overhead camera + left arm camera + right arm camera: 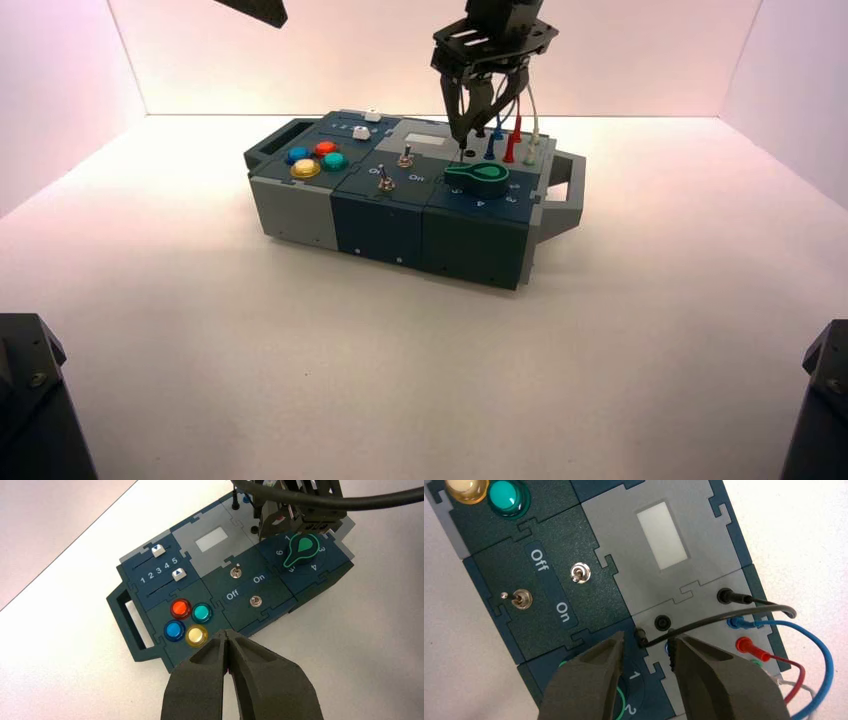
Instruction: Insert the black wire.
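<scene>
Loose black plug beside its socket: grip it square before you insert

Your right gripper (648, 639) stands wide just beside the empty black socket (662, 623), with the loose plug (641, 637) of the black wire (724, 616) between its fingers. The wire's other plug (734, 597) sits in the black socket farther back from the empty one. Centre the loose plug, close on its body, then lift slightly and bring it upright over the empty socket before pressing straight down. Watch the loop (it may spring and twist the plug in your grip).

Your left gripper (226, 634) idles closed, well to the left of that socket.

Count four buttons (201, 612), two sliders (158, 550), two switches (580, 573) and one green knob (303, 548), all left of or nearer you than the socket; four wires, counting black, blue (824, 655), red (798, 672) and white (796, 683).
</scene>
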